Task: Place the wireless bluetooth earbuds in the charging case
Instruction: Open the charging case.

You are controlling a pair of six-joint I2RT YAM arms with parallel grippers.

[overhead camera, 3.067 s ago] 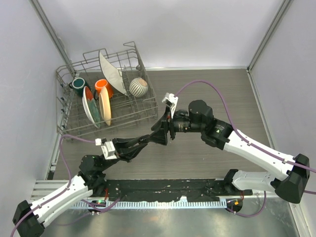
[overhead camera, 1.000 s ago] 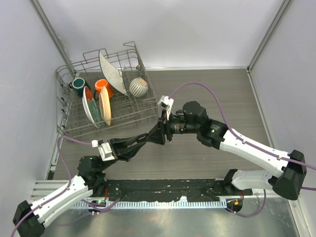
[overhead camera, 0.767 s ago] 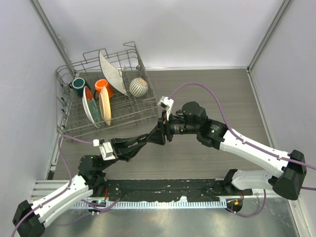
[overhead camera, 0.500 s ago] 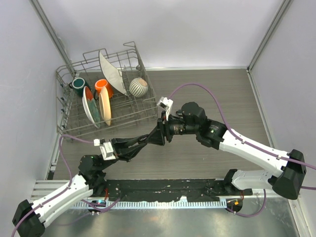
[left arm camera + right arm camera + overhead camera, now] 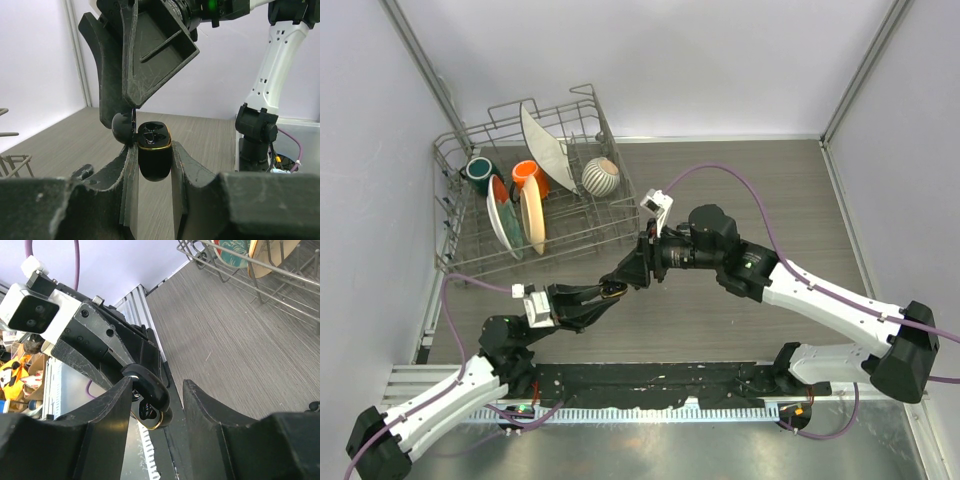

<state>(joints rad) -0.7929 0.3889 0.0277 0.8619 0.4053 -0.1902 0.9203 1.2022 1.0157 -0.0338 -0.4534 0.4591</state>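
Note:
A small black charging case (image 5: pixel 154 156) with a gold rim sits upright between the pads of my left gripper (image 5: pixel 153 150), which is shut on its body. Its hinged lid (image 5: pixel 121 129) stands swung open to one side. Glossy black shapes show inside the rim; I cannot tell whether they are the earbuds. From above, my left gripper (image 5: pixel 603 294) holds the case (image 5: pixel 611 290) over the table's middle. My right gripper (image 5: pixel 157 385) stands open around the lid (image 5: pixel 150 386), its left finger (image 5: pixel 112 410) against it and a gap on the other side. My right gripper (image 5: pixel 632 270) meets the left one.
A wire dish rack (image 5: pixel 460 262) with plates, two cups and a striped bowl stands at the back left, just beyond the two grippers. The right arm's base (image 5: pixel 257 125) is behind the case in the left wrist view. The wood-grain table (image 5: pixel 750 190) lies below.
My left gripper has barely moved with the case, but the gold rim now shows from above. The right gripper has stayed at the lid, its jaws clearly narrower.

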